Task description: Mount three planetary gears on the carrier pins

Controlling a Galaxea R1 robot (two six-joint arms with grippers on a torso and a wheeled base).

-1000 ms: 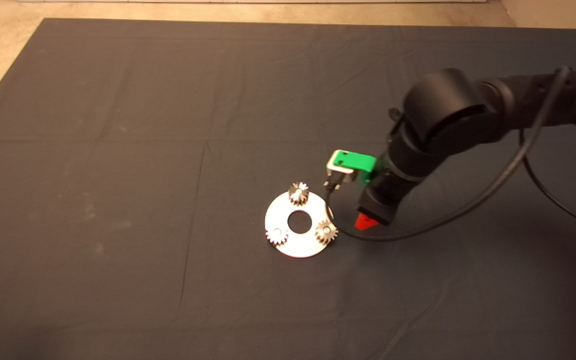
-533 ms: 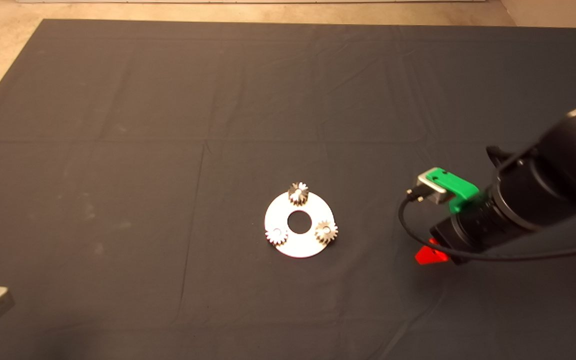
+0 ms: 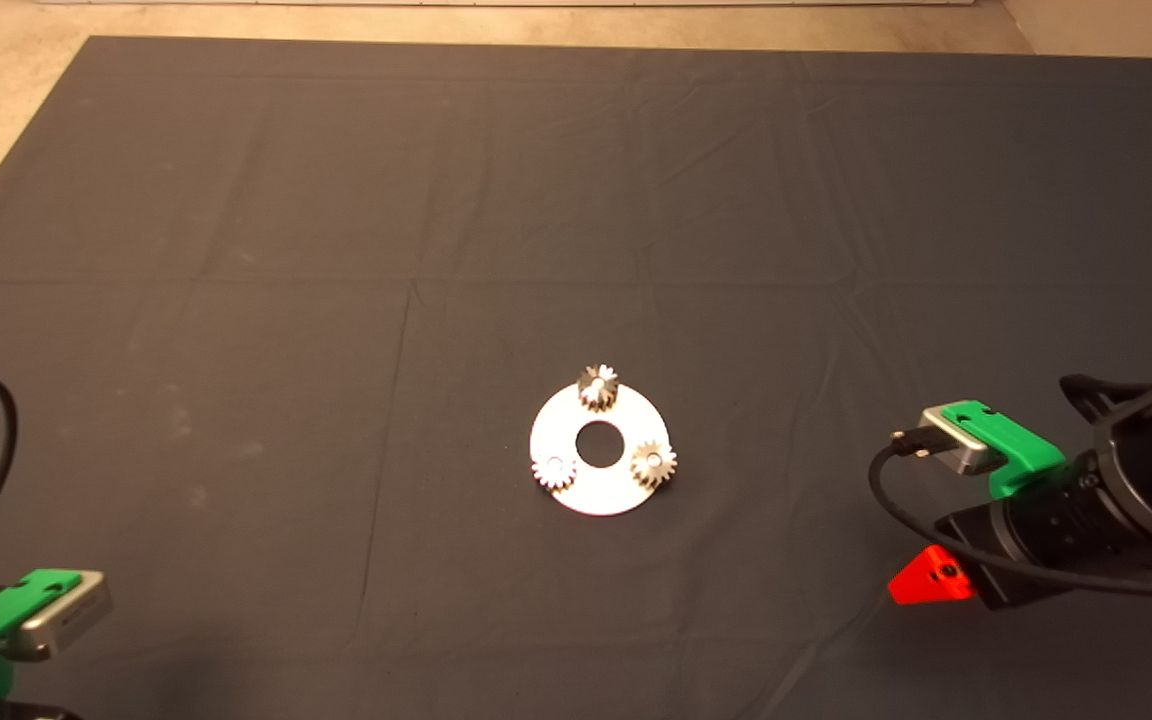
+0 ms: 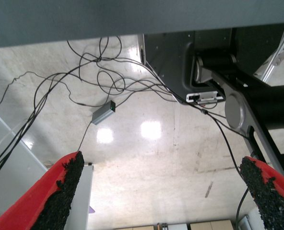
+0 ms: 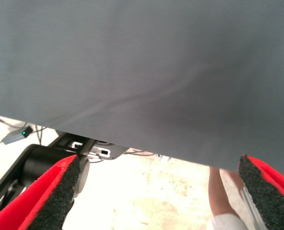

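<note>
A flat silver disc (image 3: 599, 490) with a large centre hole lies at the mat's middle in the head view. Three small silvery planetary gears sit on its carrier pins: one at the far side (image 3: 597, 385), one at the near left (image 3: 553, 470), one at the near right (image 3: 652, 463). Only the pin tips show in the gears' centre holes. My right gripper (image 3: 926, 580) is at the mat's lower right, well away from the disc, open and empty. My left gripper (image 4: 163, 196) is still moving at the lower left edge, open and empty.
The dark mat (image 3: 336, 250) covers the table, with pale floor beyond its far edge. The left wrist view shows cables (image 4: 108, 81) and a black machine base (image 4: 218, 62) on the floor. The right wrist view shows the mat's edge and a person's leg (image 5: 218, 191).
My right gripper has drawn back from beside the disc to the mat's lower right. My left gripper has come into view at the lower left. The gears and disc have not moved.
</note>
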